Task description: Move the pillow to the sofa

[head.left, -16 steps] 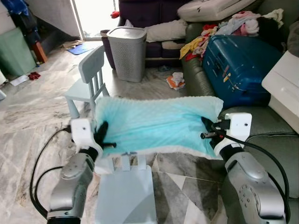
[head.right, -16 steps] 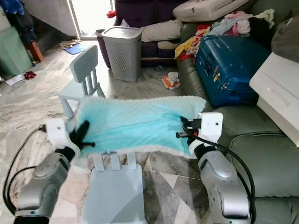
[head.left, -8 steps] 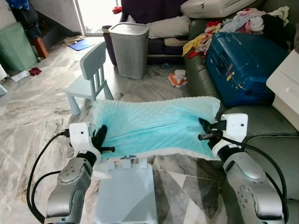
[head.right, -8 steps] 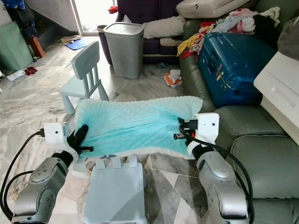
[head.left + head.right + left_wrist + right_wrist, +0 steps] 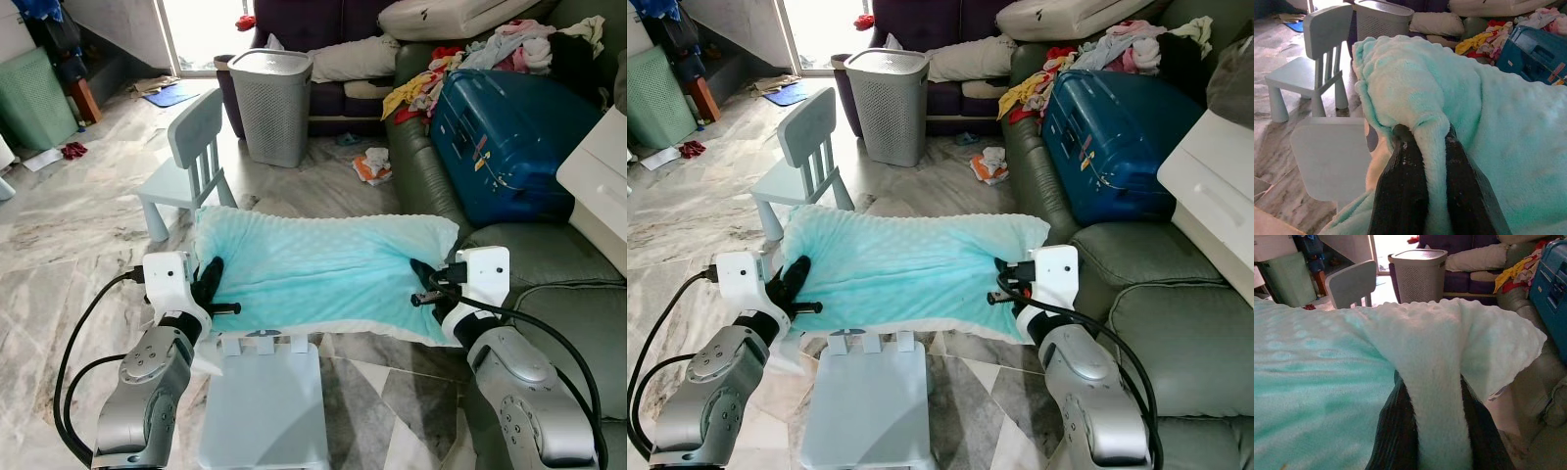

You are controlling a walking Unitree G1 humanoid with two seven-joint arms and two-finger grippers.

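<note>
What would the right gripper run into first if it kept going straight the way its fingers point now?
The right gripper is shut on the pillow, so pillow comes first. Beyond it, its wrist view lines up with the grey laundry basket, though depth is hard to judge.

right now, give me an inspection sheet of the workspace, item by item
surface: marble floor; green sofa on the robot's right.
job's things: aqua pillow held stretched between both arms, over a small chair.
clutter: blue suitcase and clothes on the sofa; white box; crumpled cloth on the floor.
grippers: left gripper shut on the pillow's left edge; right gripper shut on its right edge.
cables: black cables loop along both arms.
surroundings: second small chair, grey hamper, dark couch.
</note>
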